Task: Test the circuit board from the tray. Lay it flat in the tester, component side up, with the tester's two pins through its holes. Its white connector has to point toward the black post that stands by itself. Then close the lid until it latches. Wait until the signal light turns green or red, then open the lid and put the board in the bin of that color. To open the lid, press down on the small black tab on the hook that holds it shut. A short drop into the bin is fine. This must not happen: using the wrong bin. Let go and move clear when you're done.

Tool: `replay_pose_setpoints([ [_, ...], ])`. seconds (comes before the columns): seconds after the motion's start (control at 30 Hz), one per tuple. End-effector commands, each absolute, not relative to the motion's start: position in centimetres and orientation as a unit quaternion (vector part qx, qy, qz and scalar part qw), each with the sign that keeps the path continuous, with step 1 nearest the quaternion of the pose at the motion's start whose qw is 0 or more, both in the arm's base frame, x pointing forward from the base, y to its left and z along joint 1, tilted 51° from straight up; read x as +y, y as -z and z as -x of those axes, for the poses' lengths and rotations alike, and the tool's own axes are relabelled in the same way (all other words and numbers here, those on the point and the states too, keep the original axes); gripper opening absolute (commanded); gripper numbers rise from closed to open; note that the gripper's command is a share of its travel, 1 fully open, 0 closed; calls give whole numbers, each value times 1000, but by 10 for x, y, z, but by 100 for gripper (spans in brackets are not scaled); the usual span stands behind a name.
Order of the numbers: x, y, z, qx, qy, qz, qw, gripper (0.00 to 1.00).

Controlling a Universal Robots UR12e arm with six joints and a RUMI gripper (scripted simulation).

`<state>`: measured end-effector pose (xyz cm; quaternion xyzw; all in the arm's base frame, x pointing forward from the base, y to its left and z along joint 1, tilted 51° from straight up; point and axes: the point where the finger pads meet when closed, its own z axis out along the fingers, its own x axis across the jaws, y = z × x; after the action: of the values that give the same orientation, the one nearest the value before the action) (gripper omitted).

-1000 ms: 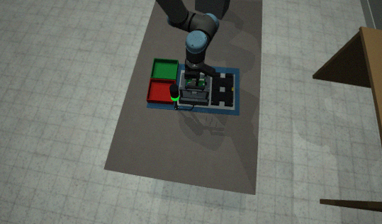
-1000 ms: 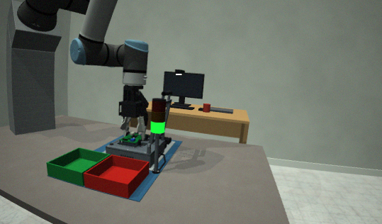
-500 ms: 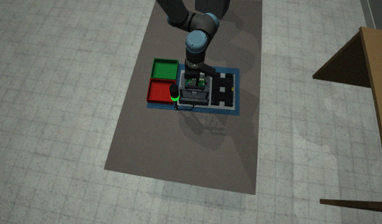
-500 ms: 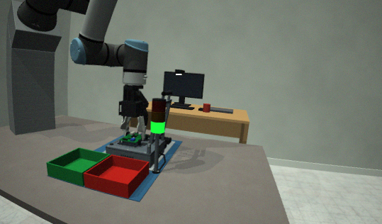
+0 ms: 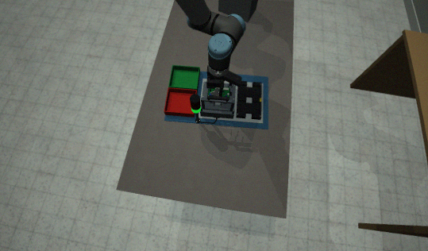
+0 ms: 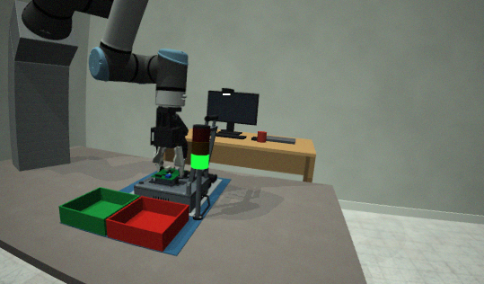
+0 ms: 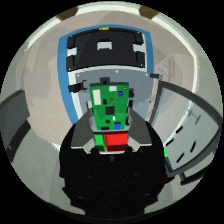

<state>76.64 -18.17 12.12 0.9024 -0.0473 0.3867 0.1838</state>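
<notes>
Gripper: the gripper (image 6: 169,167) is being held straight down over the tester, its 2 fingers pinching the circuit board at the board's near end.
Circuit board: the green circuit board (image 7: 110,107) is being gripped component side up above the tester's bed; in the exterior view the board (image 6: 165,175) is being kept slightly tilted at the tester's top, and whether it is touching the bed cannot be told.
Tester: the grey tester (image 6: 162,191) is being shown on the blue mat (image 5: 214,121), between the bins and the tray, with its lid (image 7: 192,135) being swung open to the right in the wrist view.
Signal light: the green band of the signal light (image 6: 199,161) is being lit, on a pole beside the tester and the red bin.
Bins: the green bin (image 5: 184,76) and the red bin (image 5: 178,102) are being shown touching side by side, just beside the tester; nothing is being seen inside either.
Tray: the black tray (image 5: 249,101) is being shown on the tester's far side from the bins, with its slots dark.
Arm: the arm (image 6: 138,66) is being reached in from the grey stand (image 6: 37,103) at the table's (image 6: 268,243) back corner.
</notes>
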Motion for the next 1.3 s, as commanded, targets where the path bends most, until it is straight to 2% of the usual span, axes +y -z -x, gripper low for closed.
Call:
replay_pose_setpoints([
  [0.0,-181,-122,-766,-47,-387,-902,184,39],
  [1.27,-180,-124,-764,-47,-387,-902,184,39],
])
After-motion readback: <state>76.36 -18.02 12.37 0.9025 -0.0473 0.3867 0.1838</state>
